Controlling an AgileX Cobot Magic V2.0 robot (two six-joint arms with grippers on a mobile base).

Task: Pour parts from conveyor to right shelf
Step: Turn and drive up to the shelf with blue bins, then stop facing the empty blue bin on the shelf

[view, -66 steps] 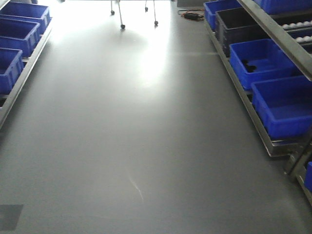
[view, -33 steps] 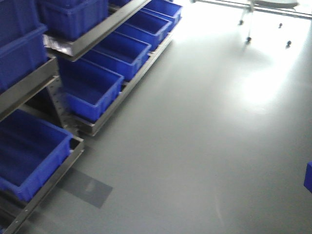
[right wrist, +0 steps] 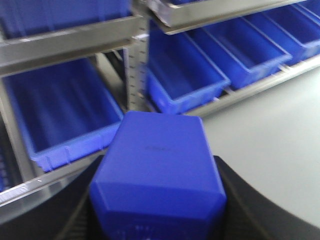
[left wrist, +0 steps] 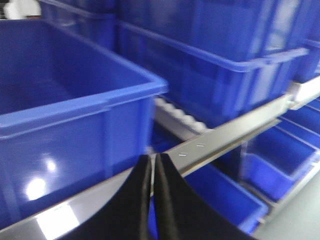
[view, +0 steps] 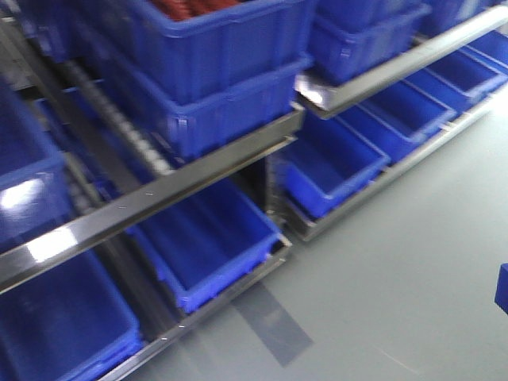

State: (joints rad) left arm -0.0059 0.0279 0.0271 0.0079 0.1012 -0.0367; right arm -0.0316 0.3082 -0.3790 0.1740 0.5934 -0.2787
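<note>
Blue block sits pinched in the right claw, with the shelf just beyond that claw, and it looks hard, light and slippery, so its flat sides seem best to hold, while the left claw is squeezed together on nothing, and I can read no writing.
</note>
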